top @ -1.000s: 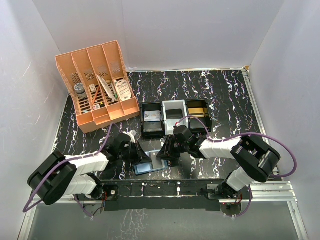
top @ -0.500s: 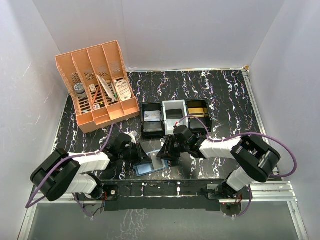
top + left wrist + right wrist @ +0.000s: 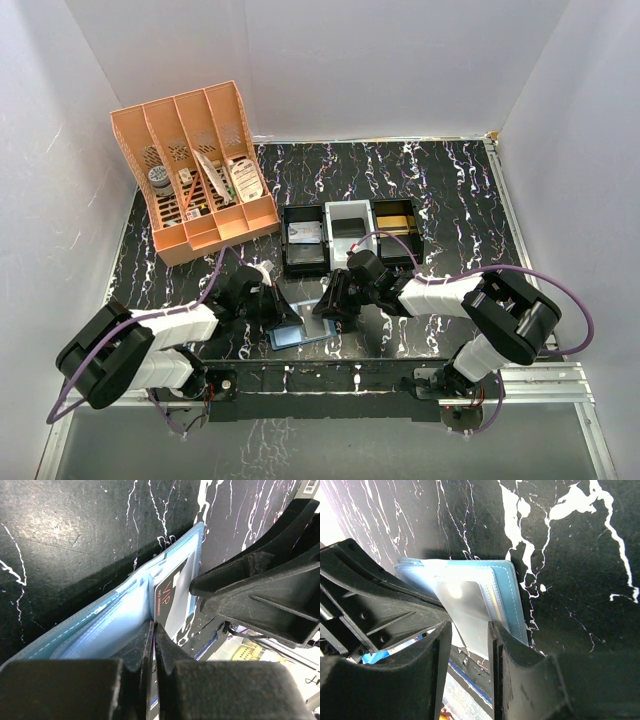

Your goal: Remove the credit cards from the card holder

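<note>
Top external view, left to right: an orange organiser (image 3: 195, 170) stands at the upper left of the marbled table (image 3: 450, 200), a row of small trays (image 3: 350, 235) sits at centre, and below them both arms meet low in the frame. The left gripper (image 3: 278, 310) is over the middle of the card holder (image 3: 290, 336), which lies open and pale blue on the table, and the right gripper (image 3: 327, 305) is over its right half.

The left wrist view shows the left fingers drawn together to a hairline slit, in the middle of the holder where the corner of a black card (image 3: 172, 597) pokes out of a pocket. Whether the card itself is in the pinch I cannot tell.

In the right wrist view the right fingers stand apart, straddling a clear inner pocket without visibly clamping it.

The step in hand looks like the first extraction: the holder is braced and the card is partly exposed but not yet free. The next move probably calls for the left fingers to close on the card's exposed edge and pull along the pocket's line while the right keeps the soft holder from following.
</note>
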